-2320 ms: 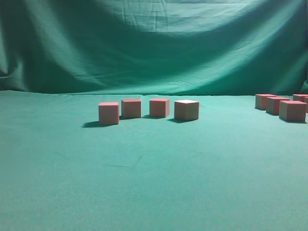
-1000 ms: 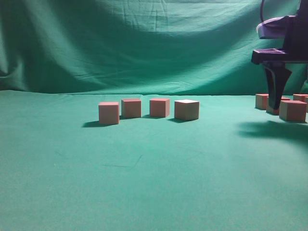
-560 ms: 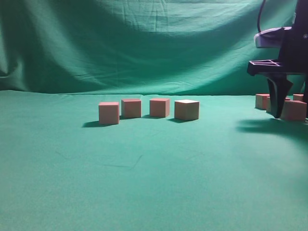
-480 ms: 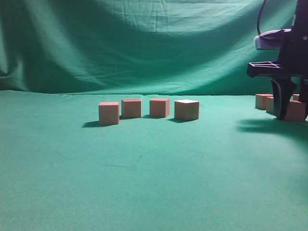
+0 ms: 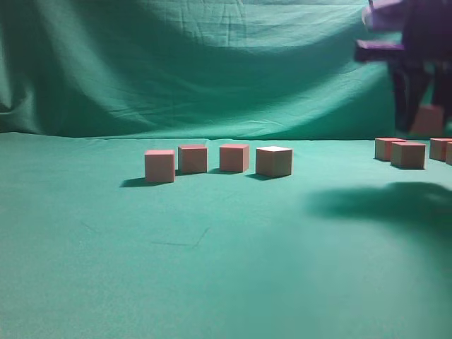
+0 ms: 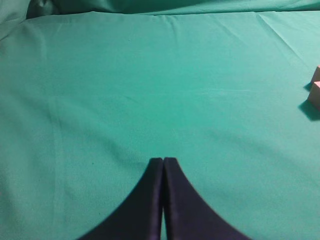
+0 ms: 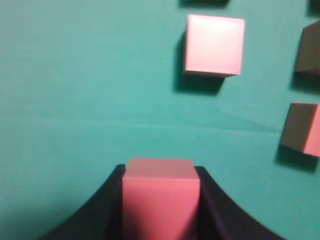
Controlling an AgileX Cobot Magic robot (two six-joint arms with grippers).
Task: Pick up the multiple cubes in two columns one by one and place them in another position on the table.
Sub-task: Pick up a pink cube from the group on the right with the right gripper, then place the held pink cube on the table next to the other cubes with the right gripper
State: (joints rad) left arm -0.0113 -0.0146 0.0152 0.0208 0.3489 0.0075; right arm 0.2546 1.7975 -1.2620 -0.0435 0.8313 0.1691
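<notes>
My right gripper [image 5: 419,123] is shut on a pinkish-red cube [image 7: 160,192] and holds it in the air above the table [image 5: 212,268] at the far right; the cube also shows in the exterior view [image 5: 429,119]. Several cubes stand in a row at the table's middle, from one on the left [image 5: 159,166] to one on the right [image 5: 274,161]. More cubes [image 5: 408,154] sit at the right edge, below the held one. The right wrist view shows cubes [image 7: 214,45] on the cloth beneath. My left gripper [image 6: 163,161] is shut and empty over bare cloth.
A draped green backdrop [image 5: 212,63] hangs behind the table. In the left wrist view, a cube [image 6: 315,92] peeks in at the right edge. The arm's shadow [image 5: 381,201] lies on the cloth at the right.
My right gripper came down over the nearest right-hand cube, closed on it, and has lifted it up and slightly left. The middle row has not moved.
</notes>
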